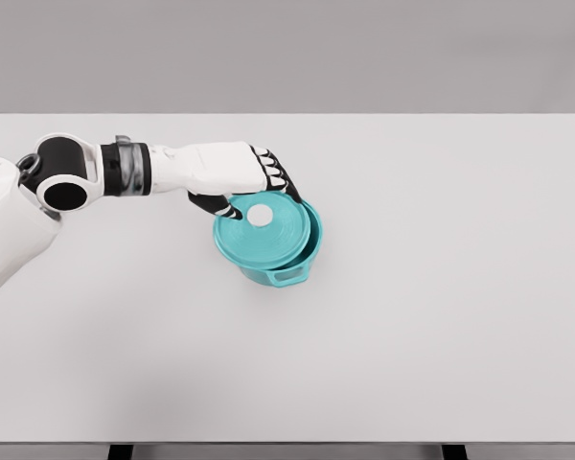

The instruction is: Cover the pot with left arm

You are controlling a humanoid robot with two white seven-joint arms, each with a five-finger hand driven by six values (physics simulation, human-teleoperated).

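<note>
Left arm [125,171] coming in from the left edge, reaching rightward over the white worktop [441,316]. Left hand [232,172] hanging at the upper-left rim of the teal lid [261,238], palm down, dark fingers [276,178] curling over the lid's far edge and a thumb tip [222,207] pressing in at its far-left edge; fingers closing on the lid, gripping it by the rim rather than by the knob. Lid sitting tilted and shifted toward the left, not seated flush. White round knob [260,217] showing at the lid's upper centre, just beside the thumb tip. Teal pot [289,270] standing upright below the lid, a little left of the worktop's middle, its right rim peeking out as a thin crescent past the lid's right edge. One loop handle [289,278] of the pot facing the camera at the lower front. Soft shadow spreading under the pot's lower right side. Right arm not showing anywhere. Grey wall [287,53] running behind the worktop's far edge; two dark leg tops [121,451] peeking out below its near edge.
</note>
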